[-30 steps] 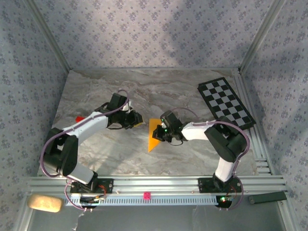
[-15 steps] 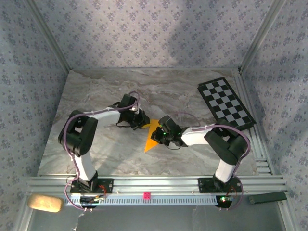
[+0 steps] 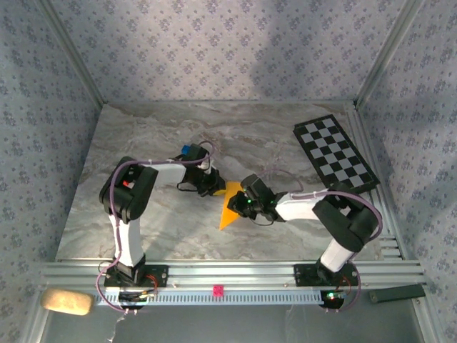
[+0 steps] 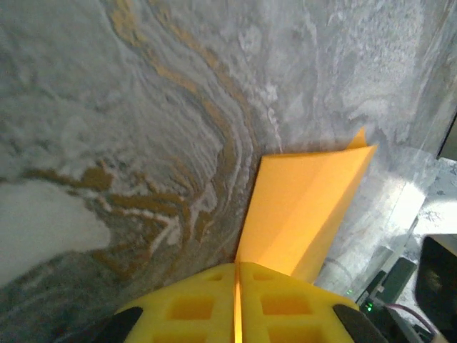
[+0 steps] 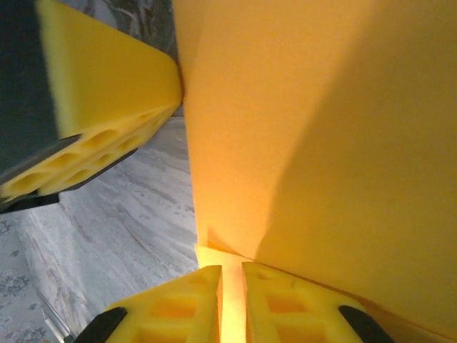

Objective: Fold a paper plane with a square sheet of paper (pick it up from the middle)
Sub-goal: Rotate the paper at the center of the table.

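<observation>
The folded orange-yellow paper triangle [image 3: 230, 209] lies lengthwise between both arms; left claw [image 4: 236, 304] clamps its far end; right claw [image 5: 230, 300] is slightly open around the near fold.

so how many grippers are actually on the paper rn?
2. Left gripper is shut on the sheet of paper at its far corner; right gripper is slightly open around its right edge, mid-table.

White-black arms, yellow honeycombed jaws

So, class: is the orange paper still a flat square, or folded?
Folded: the paper shows as a narrow pointed wedge, with a crease running along it.
</observation>
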Controlling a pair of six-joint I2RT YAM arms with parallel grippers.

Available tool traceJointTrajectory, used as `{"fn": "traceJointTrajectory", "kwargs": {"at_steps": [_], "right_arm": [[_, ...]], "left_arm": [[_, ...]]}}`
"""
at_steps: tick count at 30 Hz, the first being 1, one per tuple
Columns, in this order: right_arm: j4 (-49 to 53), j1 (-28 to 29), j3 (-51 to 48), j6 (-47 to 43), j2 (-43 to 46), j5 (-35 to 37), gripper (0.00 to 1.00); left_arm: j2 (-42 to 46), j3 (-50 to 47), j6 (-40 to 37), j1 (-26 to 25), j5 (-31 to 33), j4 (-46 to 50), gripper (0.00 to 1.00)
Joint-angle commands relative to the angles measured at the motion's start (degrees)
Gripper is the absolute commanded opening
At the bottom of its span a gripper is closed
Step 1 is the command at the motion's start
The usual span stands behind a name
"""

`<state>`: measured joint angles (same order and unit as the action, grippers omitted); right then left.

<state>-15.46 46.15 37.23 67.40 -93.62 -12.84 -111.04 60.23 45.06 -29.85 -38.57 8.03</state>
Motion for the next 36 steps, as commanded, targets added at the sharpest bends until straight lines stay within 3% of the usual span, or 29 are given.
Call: {"fn": "traceJointTrajectory", "kwargs": {"at_steps": [1, 4, 9, 18, 22, 27, 33, 36], "right_arm": [[2.46, -1.53, -1.0, -2.85, 4.77, 1.21, 0.21], [7.59, -3.94, -1.74, -4.74, 8.69, 2.39, 0.32], [10.39, -9.2, -4.53, -5.52, 12.05, 0.77, 0.38], [10.62, -6.72, 2.54, -12.33, 5.86, -7.46, 0.12], [9.14, -5.21, 4.03, -11.6, 1.14, -8.34, 0.06], [9.39, -4.67, 4.25, -10.72, -2.3, -7.54, 0.04], [9.09, -4.32, 4.32, -9.15, -5.11, -7.39, 0.04], [8.96, -3.97, 4.31, -8.33, -5.58, -6.84, 0.03]], "left_arm": [[-2.18, 0.98, -2.36, -0.74, -0.34, 2.38, 0.09], [-2.58, 0.65, -3.16, -0.74, 0.52, 3.57, 0.08], [-2.86, -0.19, -3.66, -0.74, 1.92, 4.7, 0.06], [0.3, 1.28, -3.16, -0.71, 1.39, 5.14, 0.06], [1.65, 2.72, -2.77, -0.73, 1.48, 5.82, 0.07], [4.12, 3.25, -2.48, -0.7, 1.02, 5.92, 0.08], [6.62, 1.3, 0.09, -0.94, -4.73, -2.83, 0.09], [5.51, 1.9, -0.06, -1.36, -5.31, -2.54, 0.09]]}}
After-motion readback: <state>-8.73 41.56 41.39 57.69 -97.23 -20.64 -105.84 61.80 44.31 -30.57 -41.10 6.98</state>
